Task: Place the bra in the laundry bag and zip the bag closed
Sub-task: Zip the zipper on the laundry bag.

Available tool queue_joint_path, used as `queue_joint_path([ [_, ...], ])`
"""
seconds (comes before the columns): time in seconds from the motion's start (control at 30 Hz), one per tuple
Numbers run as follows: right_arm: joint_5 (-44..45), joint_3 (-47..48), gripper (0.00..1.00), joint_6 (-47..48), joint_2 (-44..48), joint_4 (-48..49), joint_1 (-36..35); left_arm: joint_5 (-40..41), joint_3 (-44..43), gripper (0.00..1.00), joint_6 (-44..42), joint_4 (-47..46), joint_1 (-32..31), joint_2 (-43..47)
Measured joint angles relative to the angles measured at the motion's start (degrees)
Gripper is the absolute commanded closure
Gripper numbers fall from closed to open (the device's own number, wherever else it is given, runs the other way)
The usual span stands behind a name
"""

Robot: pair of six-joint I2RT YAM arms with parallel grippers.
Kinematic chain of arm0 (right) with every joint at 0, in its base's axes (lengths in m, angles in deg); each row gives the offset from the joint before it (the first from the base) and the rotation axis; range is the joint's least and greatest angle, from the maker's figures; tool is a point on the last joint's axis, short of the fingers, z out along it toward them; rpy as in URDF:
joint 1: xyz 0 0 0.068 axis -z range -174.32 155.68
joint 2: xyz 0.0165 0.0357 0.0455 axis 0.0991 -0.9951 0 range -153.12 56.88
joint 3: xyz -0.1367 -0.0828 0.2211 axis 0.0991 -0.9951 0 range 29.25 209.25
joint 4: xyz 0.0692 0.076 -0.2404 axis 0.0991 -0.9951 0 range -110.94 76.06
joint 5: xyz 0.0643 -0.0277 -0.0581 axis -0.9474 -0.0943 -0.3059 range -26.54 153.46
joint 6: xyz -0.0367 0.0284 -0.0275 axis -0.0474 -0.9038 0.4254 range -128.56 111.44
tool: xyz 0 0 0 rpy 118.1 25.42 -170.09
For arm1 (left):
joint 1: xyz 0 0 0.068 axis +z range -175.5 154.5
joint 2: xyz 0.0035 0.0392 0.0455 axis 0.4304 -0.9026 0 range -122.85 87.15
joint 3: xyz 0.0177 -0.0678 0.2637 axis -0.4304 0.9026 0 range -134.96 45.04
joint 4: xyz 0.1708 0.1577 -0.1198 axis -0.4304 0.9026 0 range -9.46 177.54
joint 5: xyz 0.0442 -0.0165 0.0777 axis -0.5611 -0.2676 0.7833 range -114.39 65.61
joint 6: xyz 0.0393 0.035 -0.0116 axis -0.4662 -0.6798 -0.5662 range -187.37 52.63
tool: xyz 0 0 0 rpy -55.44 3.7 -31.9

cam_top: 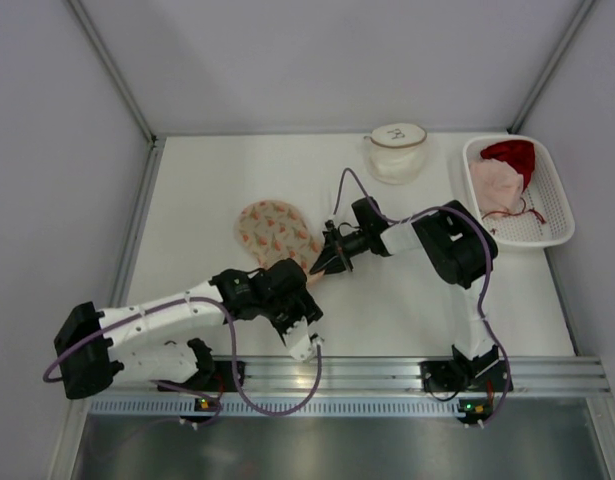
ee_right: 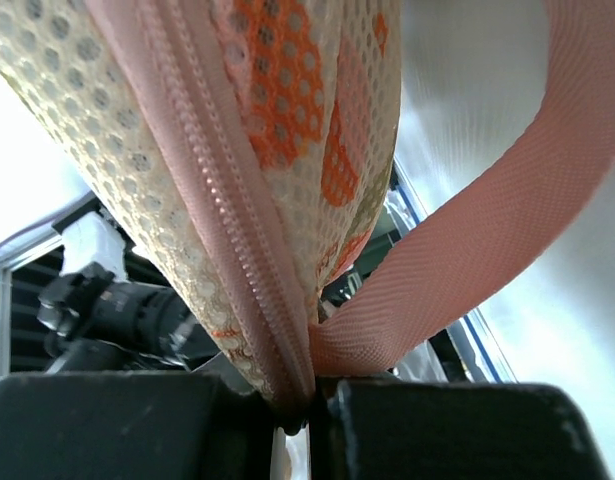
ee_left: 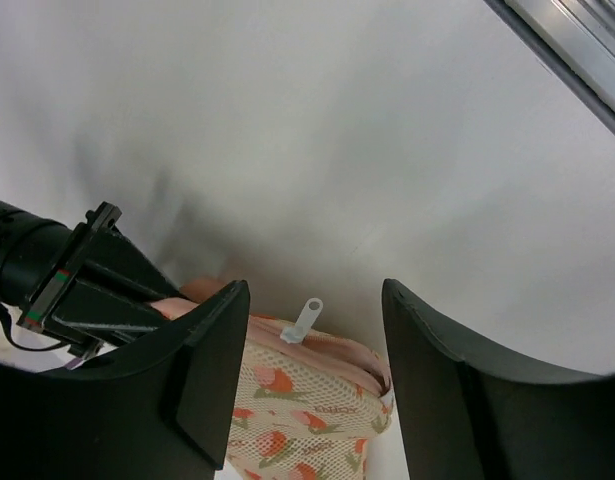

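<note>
**A:** Starting at the left end effector point(ee_left: 315, 292) — spread or shut?

**B:** Spread partway, straddling one end of the laundry bag point(cam_top: 270, 228). Mesh reaching the inner faces of both fingers point(ee_left: 212, 380). Cannot tell whether pressed or merely flanked.

**A:** Anything else in that gap?

**B:** A white zipper pull point(ee_left: 309, 318), sticking up about midway between the fingertips.

**A:** And the rest of the bag?

**B:** Lying flat on the desk point(cam_top: 407, 300), floral print up, stretching away from both end effectors toward the far left.

**A:** Next, the right end effector point(cam_top: 325, 265)?

**B:** Clamped tight on that same end of the bag, pinching where the zipper point(ee_right: 237, 250) meets a pink strap loop point(ee_right: 487, 230). Zipped along the stretch in view. Facing the left end effector, close by.

**A:** The bra?

**B:** Cannot tell whether inside the mesh.

**A:** Beyond the right end effector?

**B:** A round white pouch point(cam_top: 395, 150), well apart on the far side. Further right, a white basket point(cam_top: 562, 215) holding a red garment point(cam_top: 512, 155) and a pink one point(cam_top: 495, 185) — well apart from both end effectors.
</note>
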Motion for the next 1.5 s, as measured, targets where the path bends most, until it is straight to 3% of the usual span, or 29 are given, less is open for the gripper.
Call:
queue_joint_path([
  [0.1, 0.0, -0.02, 1.0, -2.84, 0.0, 1.86, 0.02, 4.11, 2.14, 0.34, -1.14, -2.05, -3.02, 0.52],
  [0.4, 0.04, -0.81, 1.0, -6.27, 0.0, 4.98, 0.0, 20.55, 26.62, 0.33, -11.23, -26.16, -4.96, 7.89],
  [0.63, 0.02, -0.9, 1.0, -6.05, 0.02, 5.05, -0.17, 23.54, 30.29, 0.34, -12.48, -38.01, -4.98, 9.9],
  [1.0, 0.09, -0.9, 1.0, -6.56, 0.02, 5.42, -0.42, 19.5, 33.75, 0.36, -15.61, -41.03, -5.01, 20.96],
  [1.5, 0.44, -0.9, 1.0, -6.6, 0.02, 5.51, -0.68, 20.11, 33.75, 0.38, -13.88, -42.38, -4.94, 17.68],
])
